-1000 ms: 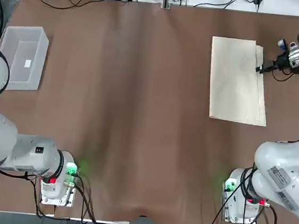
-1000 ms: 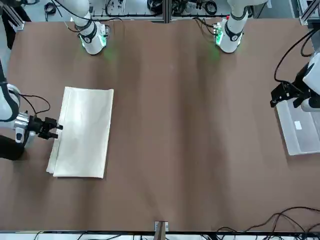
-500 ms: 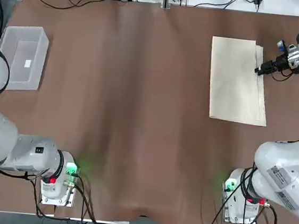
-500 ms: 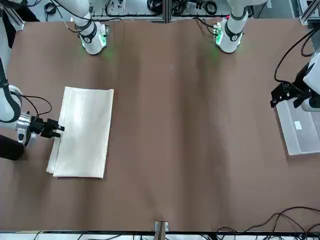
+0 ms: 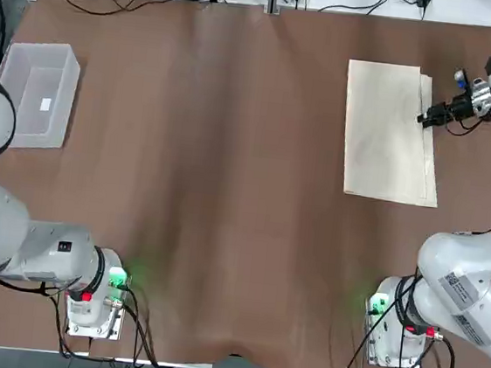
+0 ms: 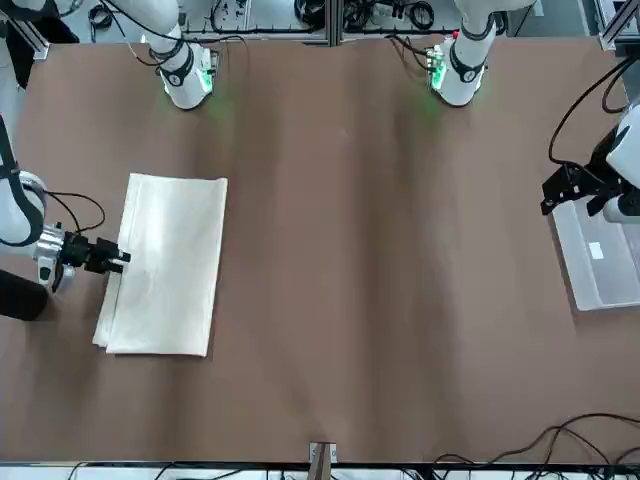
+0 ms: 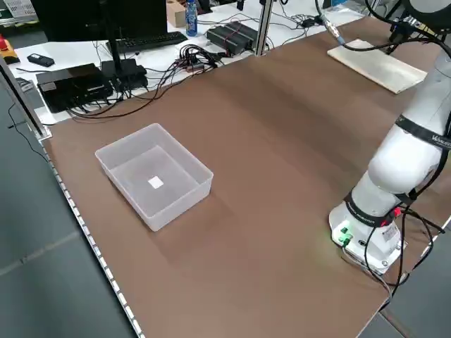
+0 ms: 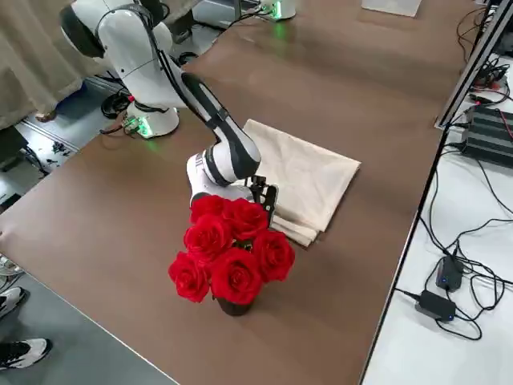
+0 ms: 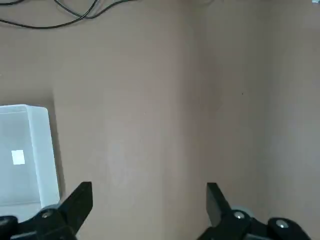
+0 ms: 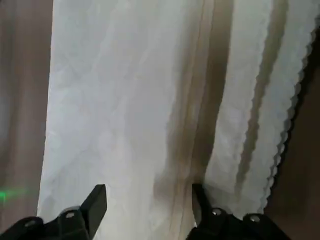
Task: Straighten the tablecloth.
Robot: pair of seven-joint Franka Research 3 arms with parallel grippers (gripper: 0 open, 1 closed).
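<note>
Left of the tablecloth (image 5: pixel 390 133), the left gripper (image 9: pixel 150 200) hangs open beside the plastic bin (image 5: pixel 37 92), the folded cloth's long axis runs toward the bases, the right gripper (image 5: pixel 425 118) spans its layered edge, fingers parted, and red roses (image 8: pixel 228 249) show only side-on.

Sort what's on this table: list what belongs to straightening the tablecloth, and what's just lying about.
Belongs to the job:
- tablecloth, folded
- right hand, at the cloth's edge

Just lying about:
- clear plastic bin
- red roses
- left hand, idle above the bin
</note>
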